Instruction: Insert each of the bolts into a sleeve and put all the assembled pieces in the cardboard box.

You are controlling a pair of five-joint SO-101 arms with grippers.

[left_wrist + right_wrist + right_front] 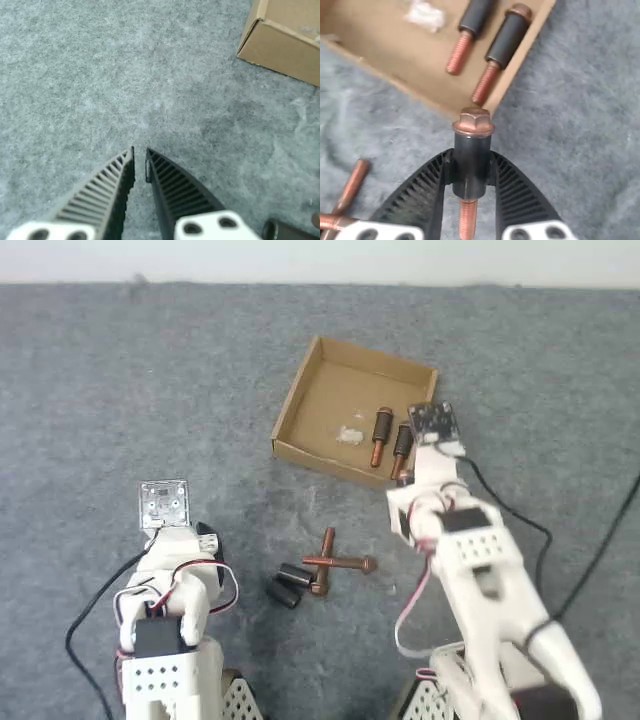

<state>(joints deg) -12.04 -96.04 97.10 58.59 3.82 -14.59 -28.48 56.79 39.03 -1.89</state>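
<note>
right gripper (471, 167) is clamped on a sleeved bolt (472, 145), black sleeve pinched between the ribbed fingers, copper head out front, thread poking out behind. in the high view it hangs right of centre, just outside the near right corner of the cardboard box (300, 410). two assembled pieces (381, 432) lie side by side inside the box, at its right end. below centre, two loose bolts (340, 562) lie crossed on the grey carpet (120, 390), with two black sleeves (288, 583) just left of them. lower left, the left gripper (140, 152) sits over bare carpet, fingers drawn almost together, holding nothing.
</note>
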